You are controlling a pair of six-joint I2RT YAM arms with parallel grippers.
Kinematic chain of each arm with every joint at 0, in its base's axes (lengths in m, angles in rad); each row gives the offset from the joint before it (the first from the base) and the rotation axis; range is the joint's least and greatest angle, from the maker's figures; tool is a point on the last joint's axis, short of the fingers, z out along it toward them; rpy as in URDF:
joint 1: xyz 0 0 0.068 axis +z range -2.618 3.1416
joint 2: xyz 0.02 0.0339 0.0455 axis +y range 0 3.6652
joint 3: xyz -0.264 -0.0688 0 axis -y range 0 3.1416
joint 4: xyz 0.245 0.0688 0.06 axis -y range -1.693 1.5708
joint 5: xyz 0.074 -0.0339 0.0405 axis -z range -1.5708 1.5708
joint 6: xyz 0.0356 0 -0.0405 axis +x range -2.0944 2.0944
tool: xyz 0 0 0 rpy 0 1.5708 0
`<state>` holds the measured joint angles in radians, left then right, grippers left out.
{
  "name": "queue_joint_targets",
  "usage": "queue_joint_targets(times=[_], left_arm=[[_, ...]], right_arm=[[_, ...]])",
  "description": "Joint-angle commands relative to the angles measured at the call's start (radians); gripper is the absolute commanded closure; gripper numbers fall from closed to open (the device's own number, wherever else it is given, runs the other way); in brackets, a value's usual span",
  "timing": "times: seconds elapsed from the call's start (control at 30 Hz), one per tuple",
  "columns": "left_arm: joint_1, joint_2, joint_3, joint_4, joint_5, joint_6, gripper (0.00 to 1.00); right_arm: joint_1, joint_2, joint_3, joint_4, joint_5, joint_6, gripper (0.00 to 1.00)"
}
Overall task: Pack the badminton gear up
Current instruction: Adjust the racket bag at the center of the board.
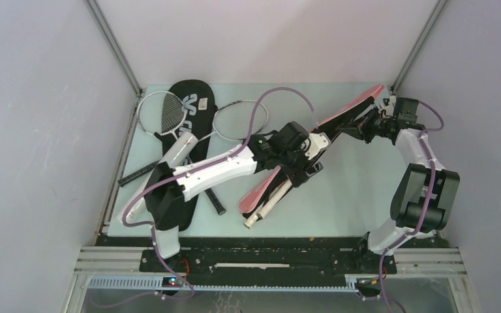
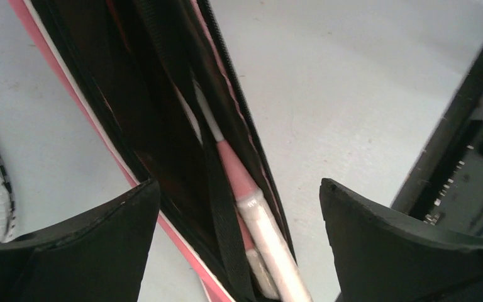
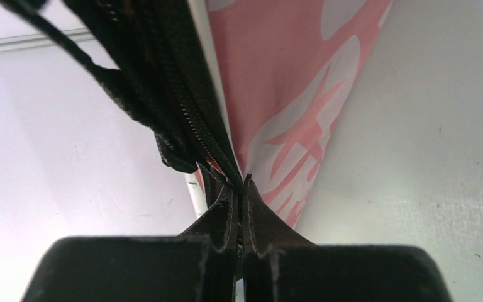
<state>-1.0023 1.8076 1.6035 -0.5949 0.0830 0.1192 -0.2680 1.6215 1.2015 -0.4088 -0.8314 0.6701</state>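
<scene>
The pink racket cover [image 1: 355,107] slants from the back right down to the table's middle, its zip edge lifted. My right gripper [image 3: 245,184] is shut on that black zip edge, seen from above by the cover's upper end [image 1: 363,128]. My left gripper [image 2: 236,192] stands open astride the cover's open mouth [image 2: 163,126]. Inside lie pink-and-white racket handles [image 2: 270,233]; their white grips stick out of the cover's lower end [image 1: 261,214]. Two white-framed rackets [image 1: 163,112] lie at the back left with the black racket cover [image 1: 192,98] and the long white tube [image 1: 179,147].
The white-framed rackets' shafts cross by the white tube. Grey walls close in on both sides, with metal rails [image 1: 114,49] in the corners. A black rail [image 1: 267,257] runs along the near table edge.
</scene>
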Motion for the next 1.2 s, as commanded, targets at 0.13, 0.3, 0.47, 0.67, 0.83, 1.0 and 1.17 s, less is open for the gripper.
queue_joint_targets(times=[0.13,0.3,0.47,0.67,0.83,1.0,1.17], left_arm=[[-0.022,0.106,0.145,-0.066,-0.269,0.008,0.00],[-0.023,0.156,0.139,-0.076,-0.215,-0.027,0.00],[-0.024,0.181,0.145,-0.074,-0.204,-0.030,0.00],[-0.017,0.175,0.131,-0.076,-0.270,0.016,0.00],[0.020,0.060,0.028,-0.029,-0.150,0.100,0.14],[0.052,-0.020,-0.003,-0.055,-0.044,0.213,0.64],[0.101,-0.051,0.002,-0.114,0.089,0.256,0.86]], right_arm=[[0.000,-0.063,-0.008,0.049,-0.126,0.073,1.00],[0.000,-0.081,-0.009,0.036,-0.129,0.069,1.00],[0.000,-0.093,-0.009,0.029,-0.128,0.068,1.00],[-0.010,-0.110,-0.016,0.022,-0.144,0.048,1.00],[-0.018,-0.139,-0.017,-0.053,-0.113,-0.060,1.00],[-0.009,-0.175,-0.035,-0.072,-0.122,-0.142,1.00],[0.003,-0.193,-0.037,-0.100,-0.129,-0.222,0.98]])
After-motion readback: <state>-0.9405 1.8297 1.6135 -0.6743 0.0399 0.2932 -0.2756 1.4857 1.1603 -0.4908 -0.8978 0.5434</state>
